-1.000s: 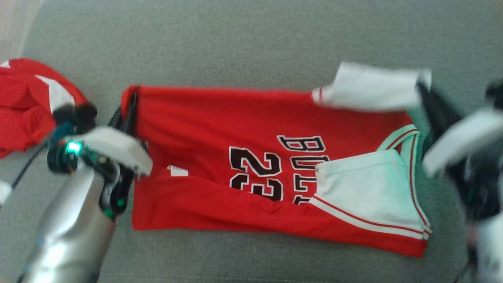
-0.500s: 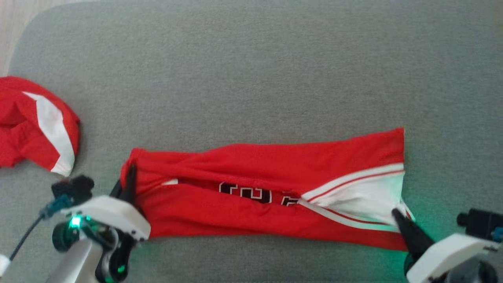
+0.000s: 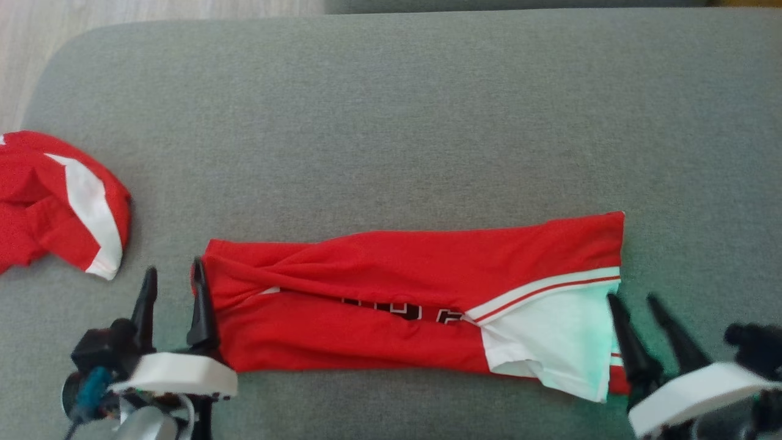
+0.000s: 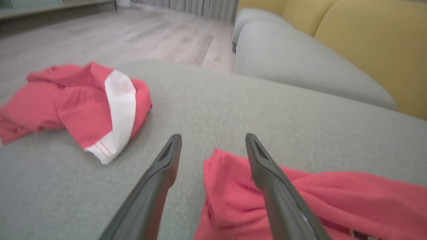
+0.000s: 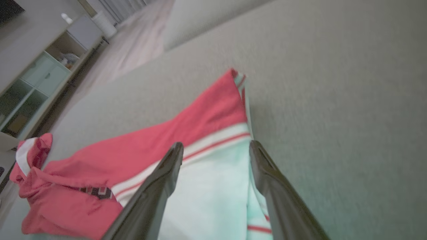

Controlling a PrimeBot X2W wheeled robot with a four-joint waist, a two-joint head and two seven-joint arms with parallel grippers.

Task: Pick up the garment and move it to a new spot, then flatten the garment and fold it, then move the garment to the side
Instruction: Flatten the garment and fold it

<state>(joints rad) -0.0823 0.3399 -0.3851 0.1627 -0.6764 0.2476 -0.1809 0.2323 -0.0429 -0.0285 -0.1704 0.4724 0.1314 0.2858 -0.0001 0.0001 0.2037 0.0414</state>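
The garment (image 3: 397,269) is a red jersey with white trim and black lettering. It lies folded lengthwise into a narrow band on the grey cushion (image 3: 391,122). My left gripper (image 3: 174,266) stands open at the band's left end, its right finger along the cloth edge. In the left wrist view the left gripper (image 4: 213,136) straddles the garment's (image 4: 333,193) corner without pinching it. My right gripper (image 3: 632,297) is open at the white right end. In the right wrist view the right gripper (image 5: 216,143) hovers over the garment's (image 5: 200,130) striped edge.
A second red and white garment (image 3: 55,201) lies crumpled at the cushion's left edge, also visible as the second garment (image 4: 83,103). Wooden floor (image 4: 100,36) lies beyond. Another grey cushion (image 4: 300,63) and a yellow sofa back (image 4: 367,50) stand behind. A shelf unit (image 5: 40,76) lines the wall.
Both grippers have opened and let go of the garment's edge. The far half has been brought over the near half, leaving a narrow band. The camera has also shifted.
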